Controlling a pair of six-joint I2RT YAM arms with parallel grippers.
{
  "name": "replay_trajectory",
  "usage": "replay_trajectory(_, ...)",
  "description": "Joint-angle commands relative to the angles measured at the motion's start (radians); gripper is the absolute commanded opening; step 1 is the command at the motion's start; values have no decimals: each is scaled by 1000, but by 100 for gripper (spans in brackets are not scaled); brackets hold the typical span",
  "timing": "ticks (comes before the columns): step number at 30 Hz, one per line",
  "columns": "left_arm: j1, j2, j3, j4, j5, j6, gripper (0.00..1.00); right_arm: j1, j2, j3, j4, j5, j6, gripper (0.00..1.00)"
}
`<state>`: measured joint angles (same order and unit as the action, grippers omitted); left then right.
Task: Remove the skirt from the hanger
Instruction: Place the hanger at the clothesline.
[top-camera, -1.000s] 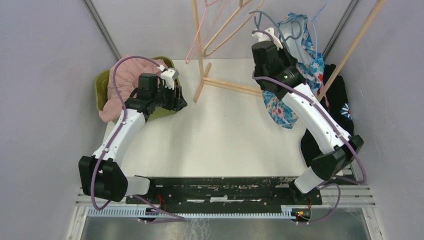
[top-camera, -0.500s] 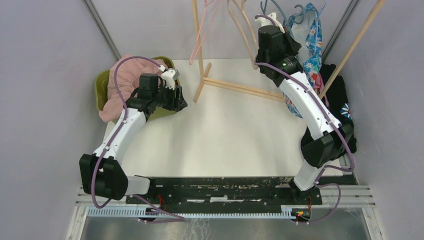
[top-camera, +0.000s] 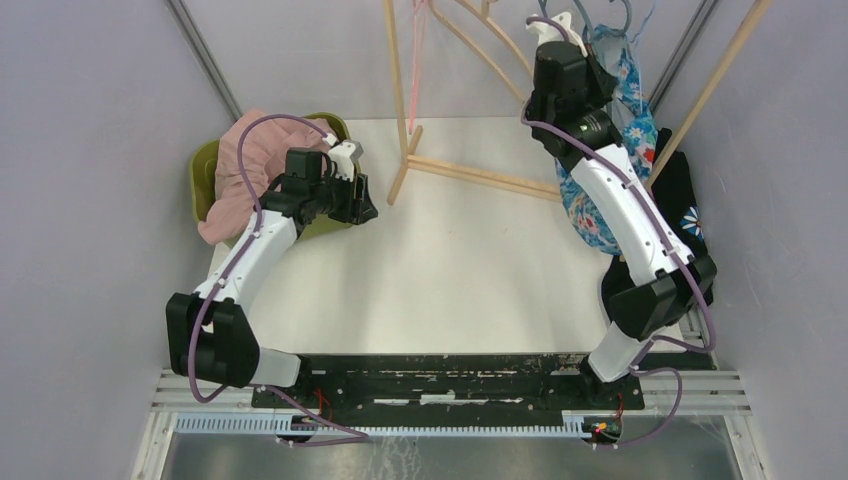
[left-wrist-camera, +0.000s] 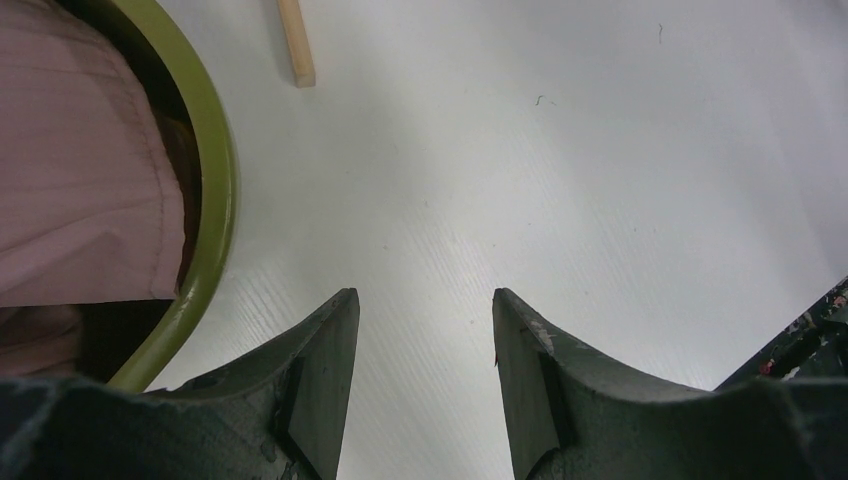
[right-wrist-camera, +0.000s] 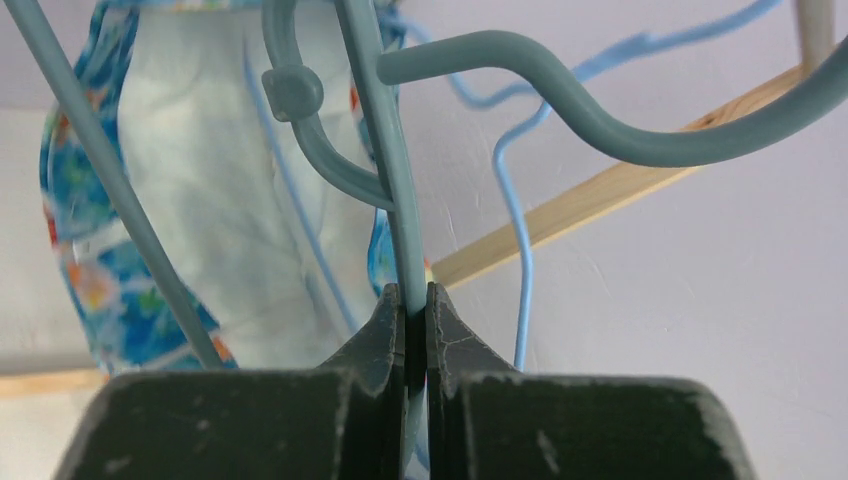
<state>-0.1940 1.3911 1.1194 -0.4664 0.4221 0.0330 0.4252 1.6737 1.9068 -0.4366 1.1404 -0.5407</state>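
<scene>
White table (top-camera: 440, 270), smooth and matte. Toward the far edge, a wooden rack (top-camera: 480, 176), feet planted on the surface. Left of the rack, near its foot, an olive-green tub (top-camera: 202, 185) heaped with pink cloth (top-camera: 265, 150). Right of the rack, at the table's side edge, a black garment (top-camera: 680, 185) with a flower print. Well nearer than the rack, a black mounting plate (top-camera: 440, 362) along the near edge.

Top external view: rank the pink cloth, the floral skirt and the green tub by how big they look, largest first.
1. Pink cloth and floral skirt: too close to rank; the right arm covers part of the skirt, which hangs nearer the camera.
2. Green tub: smallest, only rim slivers show.
</scene>
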Motion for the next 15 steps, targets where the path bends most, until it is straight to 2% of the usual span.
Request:
replay_trajectory(1,-6,-13,33,30,19,1,59,-3,50,152,96,1,-38,1)
replay_trajectory(8,-5,-16,38,17,1,15,59,-19,141,257,139,-24,-78,1)
replay_trajectory(15,-6,-7,39,10,-9,27,59,-91,253,373,83,-62,-13,1)
